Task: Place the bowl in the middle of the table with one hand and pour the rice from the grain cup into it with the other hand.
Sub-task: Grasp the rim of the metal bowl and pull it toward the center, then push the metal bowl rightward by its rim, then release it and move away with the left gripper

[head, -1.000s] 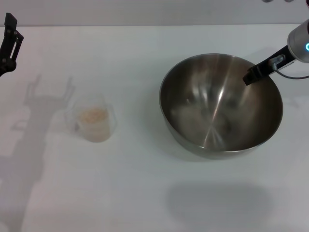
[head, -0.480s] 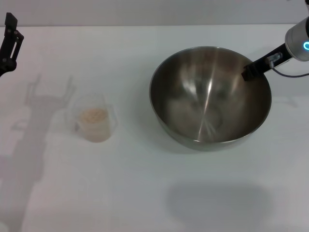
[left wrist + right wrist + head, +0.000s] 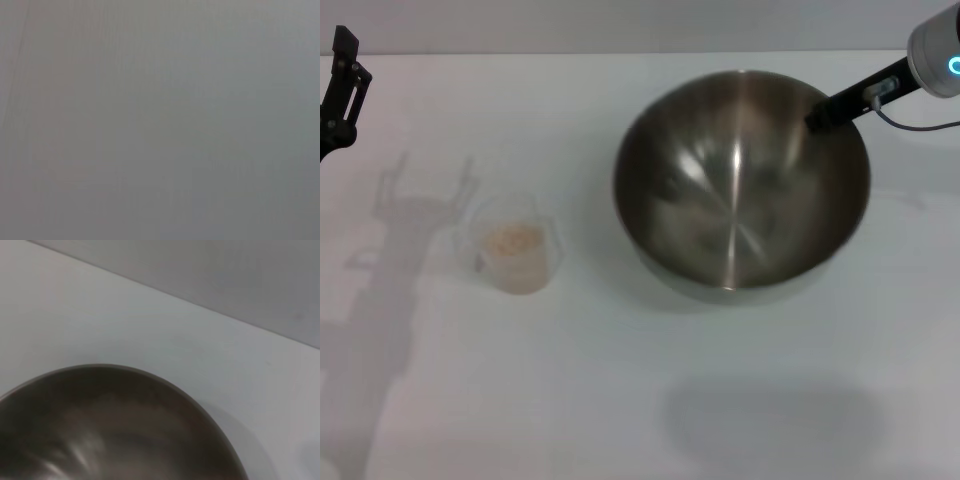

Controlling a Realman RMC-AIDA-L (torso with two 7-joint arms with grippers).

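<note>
The large steel bowl (image 3: 740,190) is right of the table's (image 3: 620,400) centre, empty and tilted toward me. My right gripper (image 3: 820,112) reaches in from the far right and is shut on the bowl's far right rim, one dark finger showing inside it. The right wrist view shows the bowl's rim and interior (image 3: 100,425) close up. The clear grain cup (image 3: 515,245) stands upright at the left with rice (image 3: 513,238) in it. My left gripper (image 3: 340,75) hangs at the far left edge, apart from the cup; its shadow on the table shows two spread fingers.
The left wrist view shows only a plain grey surface. The table's far edge runs along the top of the head view. A soft shadow (image 3: 770,420) lies on the bare white tabletop in front of the bowl.
My right gripper has carried the bowl to the left and slightly farther from me, toward the table's centre. The grain cup and the left arm have not moved.
</note>
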